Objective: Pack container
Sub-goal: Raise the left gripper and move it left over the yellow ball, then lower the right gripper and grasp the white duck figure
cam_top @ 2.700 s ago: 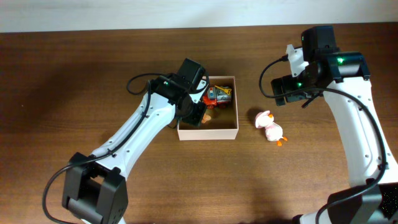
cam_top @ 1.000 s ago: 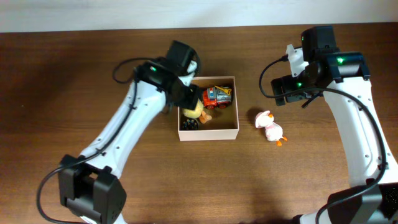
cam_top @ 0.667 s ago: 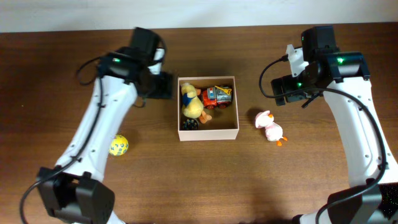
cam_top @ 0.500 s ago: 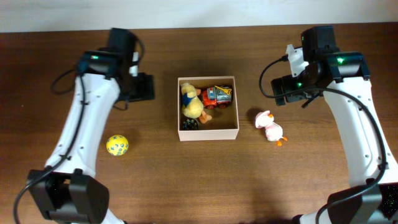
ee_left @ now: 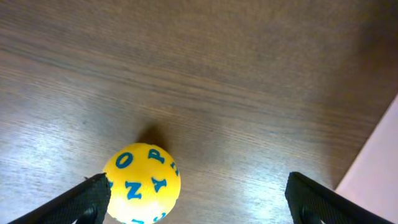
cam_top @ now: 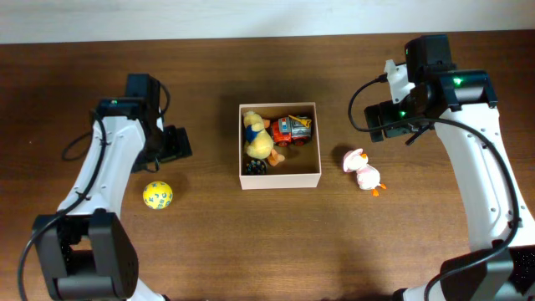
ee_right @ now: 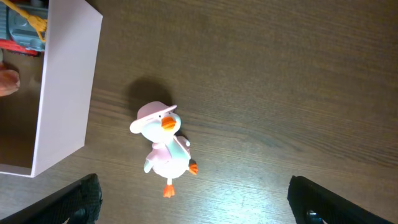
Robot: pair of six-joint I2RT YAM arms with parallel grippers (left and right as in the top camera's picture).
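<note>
The container (cam_top: 311,175) is a square white box with brown inside, at the table's middle. It holds a yellow plush duck (cam_top: 257,139), a red toy truck (cam_top: 292,130) and a small dark thing (cam_top: 257,166). A yellow ball with blue letters (cam_top: 157,196) lies on the table to its left. My left gripper (cam_top: 174,144) is open and empty above and beside the ball (ee_left: 142,183). A pink duck toy (cam_top: 363,171) lies right of the box. My right gripper (cam_top: 386,121) is open and empty above it (ee_right: 161,147).
The box's white wall (ee_right: 65,87) shows at the left of the right wrist view. The dark wooden table (cam_top: 267,242) stretches all round, with a pale wall edge along the back.
My left arm has drawn out of the box and swung left, ending over the yellow ball. The yellow plush duck now lies in the box. The right arm has not moved.
</note>
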